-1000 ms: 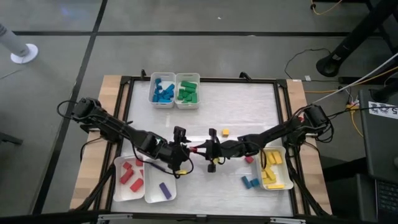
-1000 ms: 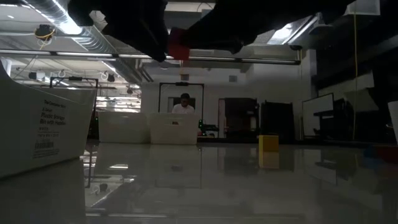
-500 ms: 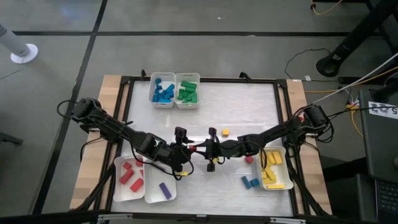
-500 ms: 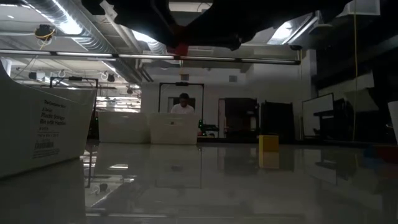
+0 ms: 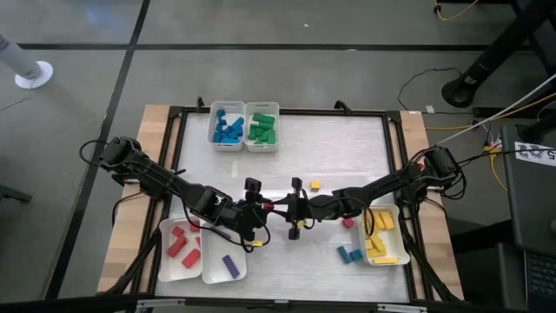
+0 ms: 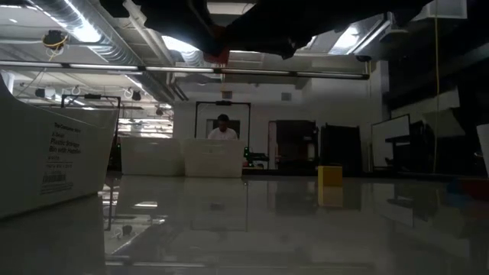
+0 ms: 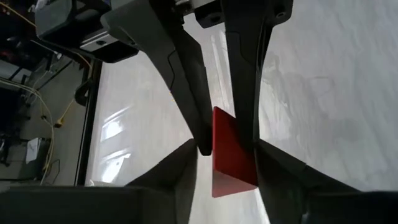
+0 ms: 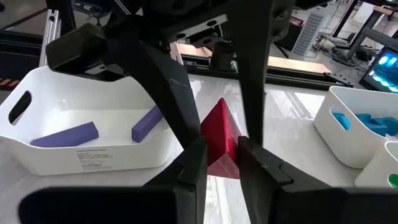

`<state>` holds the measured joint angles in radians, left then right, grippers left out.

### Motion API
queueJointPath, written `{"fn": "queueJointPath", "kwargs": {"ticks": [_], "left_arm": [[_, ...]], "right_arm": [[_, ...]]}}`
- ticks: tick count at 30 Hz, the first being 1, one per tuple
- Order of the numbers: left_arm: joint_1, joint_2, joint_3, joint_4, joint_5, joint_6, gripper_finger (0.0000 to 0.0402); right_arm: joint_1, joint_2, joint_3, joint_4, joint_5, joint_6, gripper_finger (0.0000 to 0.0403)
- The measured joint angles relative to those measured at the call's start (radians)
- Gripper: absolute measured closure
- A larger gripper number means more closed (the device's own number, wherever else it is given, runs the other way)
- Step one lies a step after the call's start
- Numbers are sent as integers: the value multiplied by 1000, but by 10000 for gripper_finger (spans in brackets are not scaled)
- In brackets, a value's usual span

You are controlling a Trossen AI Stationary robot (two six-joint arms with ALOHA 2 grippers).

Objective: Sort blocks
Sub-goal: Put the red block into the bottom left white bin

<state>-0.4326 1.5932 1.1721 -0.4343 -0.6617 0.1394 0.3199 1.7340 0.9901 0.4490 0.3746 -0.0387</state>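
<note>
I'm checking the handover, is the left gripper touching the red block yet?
Touching. The left wrist view shows the left gripper with one finger against the red block and the other still closing in; the right gripper clamps it.

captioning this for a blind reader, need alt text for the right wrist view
A small solid red block sits pinched in the right claw, with the left claw's dark fingers closing around it from the opposite side, above the pale table. Behind stand a white plastic tray holding two purple bar blocks and another with blue blocks.
</note>
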Motion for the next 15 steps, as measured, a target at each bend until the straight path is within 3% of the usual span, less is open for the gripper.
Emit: {"fn": "queueJointPath", "kwargs": {"ticks": [7, 15], "left_arm": [[0, 0, 0, -4, 0, 6, 312], [0, 0, 0, -3, -1, 9, 316]], "right_arm": [[0, 0, 0, -4, 5, -1, 324], [0, 0, 0, -4, 18, -1, 324]]}}
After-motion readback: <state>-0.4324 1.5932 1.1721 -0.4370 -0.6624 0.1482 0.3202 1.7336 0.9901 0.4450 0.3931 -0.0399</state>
